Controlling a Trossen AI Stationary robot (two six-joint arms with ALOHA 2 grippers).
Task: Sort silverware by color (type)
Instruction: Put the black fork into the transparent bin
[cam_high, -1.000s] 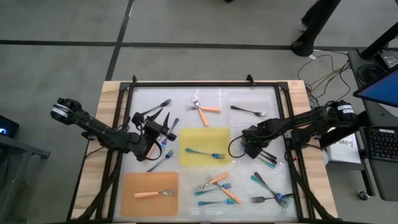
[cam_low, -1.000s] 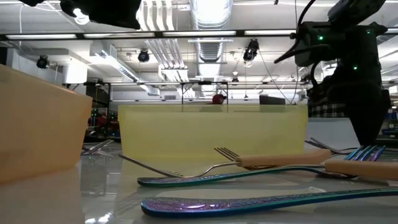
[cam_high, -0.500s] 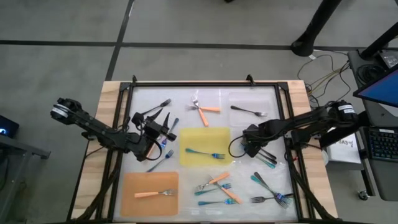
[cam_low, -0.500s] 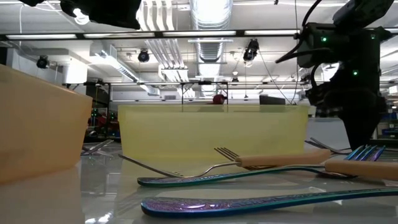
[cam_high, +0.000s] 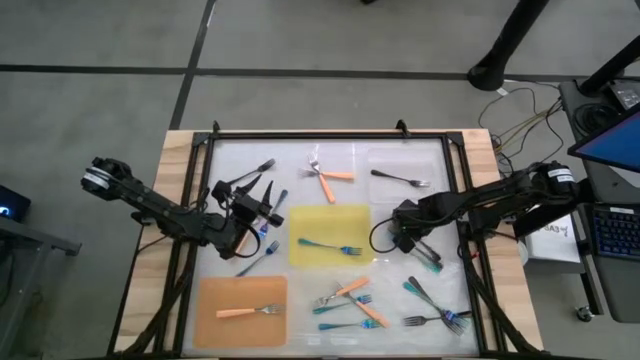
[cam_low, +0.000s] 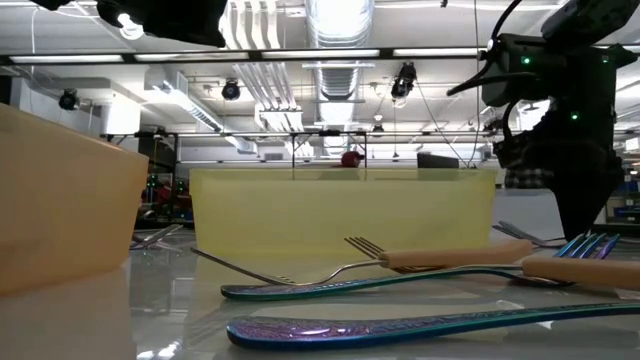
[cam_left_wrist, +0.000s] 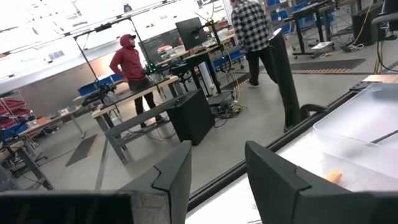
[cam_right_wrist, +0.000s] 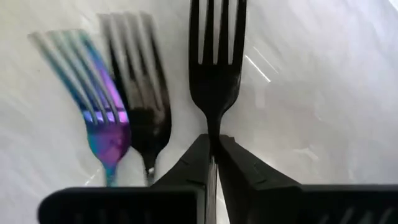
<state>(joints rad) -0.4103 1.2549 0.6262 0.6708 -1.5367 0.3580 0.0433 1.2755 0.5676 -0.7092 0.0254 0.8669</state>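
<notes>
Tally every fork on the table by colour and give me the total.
Orange-handled forks: 6
Blue-teal forks: about 8, some overlapping
Dark forks: about 6, one in the right pincer
Total: about 20

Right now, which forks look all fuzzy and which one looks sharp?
In the right wrist view, the black fork clamped in the right gripper looks sharp, while the blue-purple fork and the dark fork beside it are smeared. In the low view, the nearest iridescent fork is soft too.
</notes>
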